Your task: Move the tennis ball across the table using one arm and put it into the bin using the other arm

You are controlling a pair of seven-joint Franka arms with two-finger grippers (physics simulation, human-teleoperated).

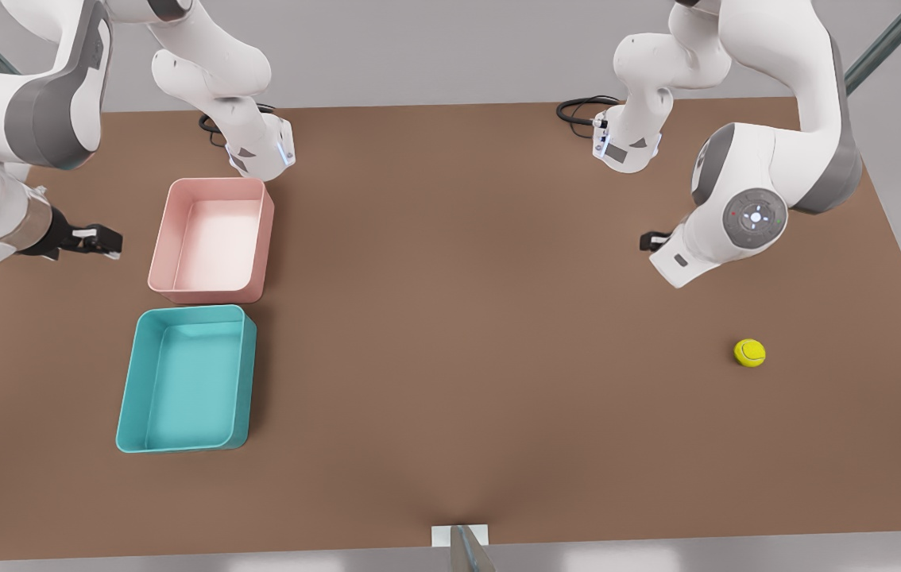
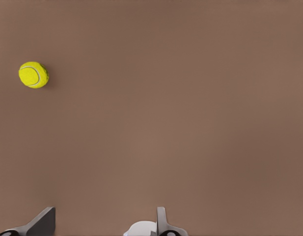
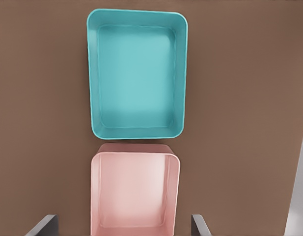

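The tennis ball [image 1: 749,353] [image 2: 33,74] lies on the brown table [image 1: 466,318] toward the front view's right, small and yellow-green with a pale seam. My left gripper [image 1: 649,241] [image 2: 103,223] hovers open a little behind and left of the ball, nothing between its fingers [image 2: 43,221]. The teal bin [image 1: 187,379] [image 3: 136,81] sits at the front view's left, empty. My right gripper [image 1: 98,241] [image 3: 122,226] hangs open above the table left of the pink tray, holding nothing.
A pink tray [image 1: 212,238] [image 3: 135,196] of similar shape stands just behind the teal bin, almost touching it. Black cables [image 1: 578,110] lie by the arm bases at the back edge. A small mount [image 1: 460,540] sits at the front edge.
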